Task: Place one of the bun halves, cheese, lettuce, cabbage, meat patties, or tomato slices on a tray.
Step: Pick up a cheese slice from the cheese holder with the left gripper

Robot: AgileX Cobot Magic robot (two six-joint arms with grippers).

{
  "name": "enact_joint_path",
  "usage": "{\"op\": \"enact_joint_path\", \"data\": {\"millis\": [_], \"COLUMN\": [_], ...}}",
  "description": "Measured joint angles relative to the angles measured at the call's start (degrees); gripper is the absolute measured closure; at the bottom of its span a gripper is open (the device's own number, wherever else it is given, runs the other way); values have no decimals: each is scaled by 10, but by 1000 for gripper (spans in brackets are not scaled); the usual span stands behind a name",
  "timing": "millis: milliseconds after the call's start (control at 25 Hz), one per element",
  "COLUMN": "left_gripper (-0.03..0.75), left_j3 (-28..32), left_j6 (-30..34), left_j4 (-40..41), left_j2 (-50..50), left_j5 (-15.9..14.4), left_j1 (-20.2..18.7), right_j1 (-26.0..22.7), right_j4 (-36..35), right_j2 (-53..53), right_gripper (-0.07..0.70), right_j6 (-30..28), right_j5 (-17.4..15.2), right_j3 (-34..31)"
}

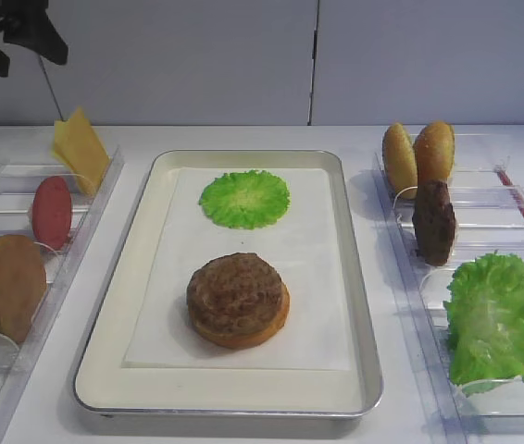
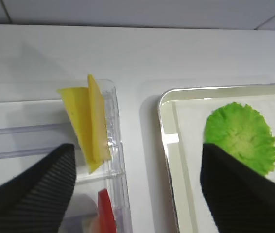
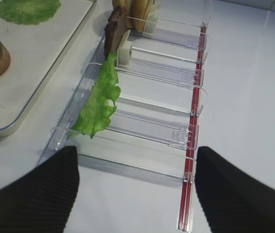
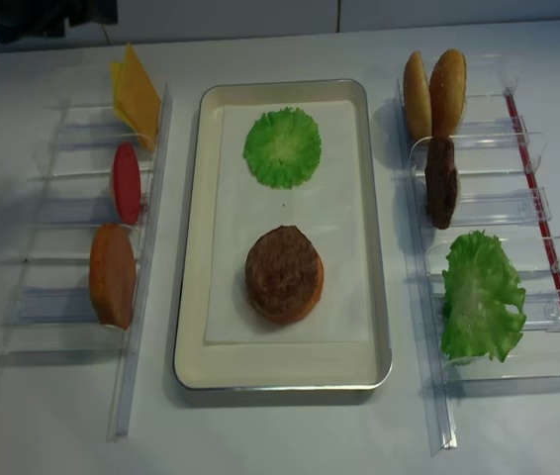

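Exterior high shows the tray point(image 1: 355, 305) already holding a patty on a bun half point(image 1: 238, 301) at 6 o'clock, cabbage round point(image 1: 244, 198) at 12. Cheese point(image 2: 90, 121) waits in its bin. Left gripper point(image 2: 137, 189) hangs wide apart above it; right gripper point(image 3: 137, 189) spread too, both empty.

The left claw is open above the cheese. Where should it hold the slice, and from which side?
Probably the top corner of the cheese, coming from above: the slice leans on edge in its clear bin, with that thin corner poking free.

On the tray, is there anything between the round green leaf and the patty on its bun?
No. In the overhead view only bare white paper liner lies between them.
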State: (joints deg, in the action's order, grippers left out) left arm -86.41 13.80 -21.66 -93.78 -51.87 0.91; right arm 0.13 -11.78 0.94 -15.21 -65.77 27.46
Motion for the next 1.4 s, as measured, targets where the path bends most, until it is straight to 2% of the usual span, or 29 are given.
{"op": "enact_joint_path", "data": {"millis": [200,320,480,640,1400], "left_gripper": [199,199,199,199,218], "left_j3": [-58,-74,-75,-75,-76], "left_j6": [15,35,68,84,90], "left_j4": [-2,-17,-56,-63,-85], "left_j2": [-85,-121,-158,-176,-200], "left_j5": [-7,3,20,35,38], "left_j1": [0,0,0,0,0], "right_j1": [0,0,0,0,0], "right_j4": [0,0,0,0,0], "right_j2": [0,0,0,0,0], "right_gripper": [116,116,116,116,115], "right_j6": [-1,-1,-1,-1,-1], "right_j5": [0,0,0,0,0], "right_j3": [0,0,0,0,0]}}
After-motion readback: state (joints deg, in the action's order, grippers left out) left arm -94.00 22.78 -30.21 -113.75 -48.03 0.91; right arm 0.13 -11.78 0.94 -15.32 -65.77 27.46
